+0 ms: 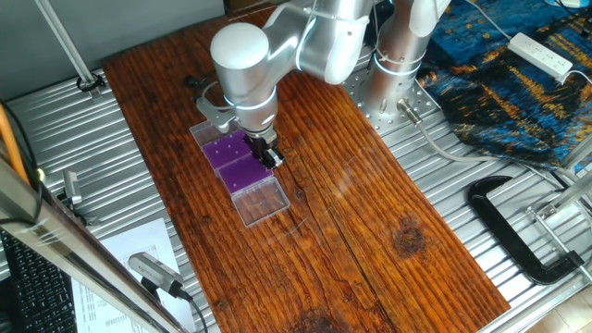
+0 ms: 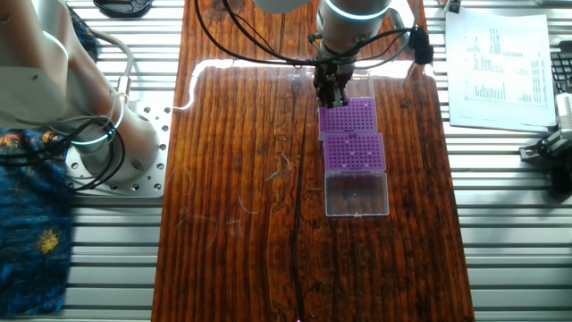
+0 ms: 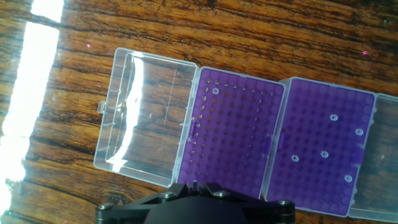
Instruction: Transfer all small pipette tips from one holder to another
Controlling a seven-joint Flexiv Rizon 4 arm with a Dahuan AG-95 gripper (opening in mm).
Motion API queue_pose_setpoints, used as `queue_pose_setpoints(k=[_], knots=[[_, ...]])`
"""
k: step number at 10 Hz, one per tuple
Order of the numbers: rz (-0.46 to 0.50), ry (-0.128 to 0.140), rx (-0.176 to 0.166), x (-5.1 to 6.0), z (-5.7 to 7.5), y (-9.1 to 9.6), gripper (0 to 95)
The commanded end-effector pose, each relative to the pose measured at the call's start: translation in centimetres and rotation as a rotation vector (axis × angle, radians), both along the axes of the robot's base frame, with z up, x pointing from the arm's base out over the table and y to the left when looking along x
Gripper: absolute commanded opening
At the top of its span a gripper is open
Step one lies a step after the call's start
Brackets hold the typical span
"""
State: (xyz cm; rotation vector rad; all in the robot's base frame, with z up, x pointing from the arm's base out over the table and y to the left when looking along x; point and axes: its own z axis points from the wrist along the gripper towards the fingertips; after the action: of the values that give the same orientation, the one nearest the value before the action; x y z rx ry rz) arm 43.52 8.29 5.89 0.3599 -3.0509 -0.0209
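Two purple holders lie side by side, each in a clear hinged box. One holder [image 3: 236, 134] [image 2: 349, 116] [image 1: 225, 150] carries a single small pipette tip [image 3: 215, 91] near its far corner. The other holder [image 3: 326, 149] [image 2: 355, 152] [image 1: 248, 173] has several small pipette tips [image 3: 324, 154] scattered over it. My gripper [image 3: 196, 185] [image 2: 332, 89] [image 1: 268, 155] hangs above the edge of the one-tip holder. Its fingers are drawn together with a pale sliver between them. The hand body hides most of the fingers.
An open clear lid [image 3: 146, 118] lies flat beside the one-tip holder, and a second lid [image 2: 357, 192] lies beyond the other holder. The boxes rest on a wooden board [image 2: 241, 179]. A printed sheet [image 2: 500, 63] lies off the board.
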Motion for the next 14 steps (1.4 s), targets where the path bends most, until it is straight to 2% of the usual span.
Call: queue_pose_setpoints(k=[1, 3, 4, 6, 11, 12, 14], knots=[[0.0, 0.0, 0.0, 0.02, 0.01, 0.0, 0.0], [0.0, 0.0, 0.0, 0.02, 0.01, 0.0, 0.0], [0.01, -0.007, 0.011, 0.28, 0.45, -0.08, 0.0], [0.011, -0.01, 0.009, 0.27, 0.44, -0.08, 38.0], [0.011, -0.007, 0.006, 0.28, 0.3, -0.09, 38.0], [0.01, -0.008, 0.005, 0.28, 0.27, -0.09, 19.0], [0.009, -0.008, 0.005, 0.28, 0.21, -0.1, 19.0]])
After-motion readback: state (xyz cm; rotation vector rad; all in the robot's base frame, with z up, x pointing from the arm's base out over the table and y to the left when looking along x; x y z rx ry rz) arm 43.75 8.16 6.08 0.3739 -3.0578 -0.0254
